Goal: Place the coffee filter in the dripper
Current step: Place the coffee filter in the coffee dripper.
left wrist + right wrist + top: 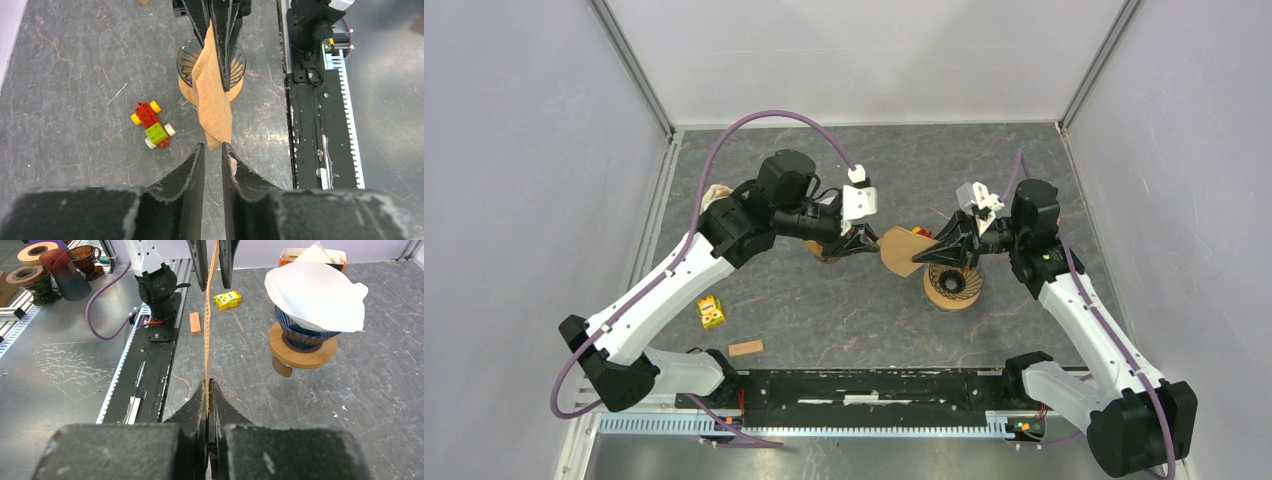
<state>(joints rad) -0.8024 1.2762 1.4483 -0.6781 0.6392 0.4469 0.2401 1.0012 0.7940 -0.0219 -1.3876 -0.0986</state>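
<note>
Over on the left you've got the blue dripper [300, 335] with a white filter sitting in it. That one looks sorted, so don't get pulled toward it. Next along, your left pincer [213, 152] is only partly apart, one finger each side of the near tip of the brown coffee filter [212, 95]. From the right wrist view there's a sliver of daylight on both sides, so it isn't pinching anything yet. The filter itself is up in the air between the two arms, flat and folded, hanging edge-on above the tabletop [824, 310] and not in anything. Its far end is clenched tight in your right pincer [208, 387], which hovers right over the empty ribbed dripper [189, 59] on its wooden base. So I'd say you're at the handover or spread-it-open stage, not the drop-in yet. Next move, imo: shut the left onto that tip. Catch just one ply if you can, since grabbing both keeps the cone flat. Then ease the two apart so it opens up, and bring it down point-first into the ribbed dripper. Go gently, paper like that looks like it would tear or crumple easily.
</note>
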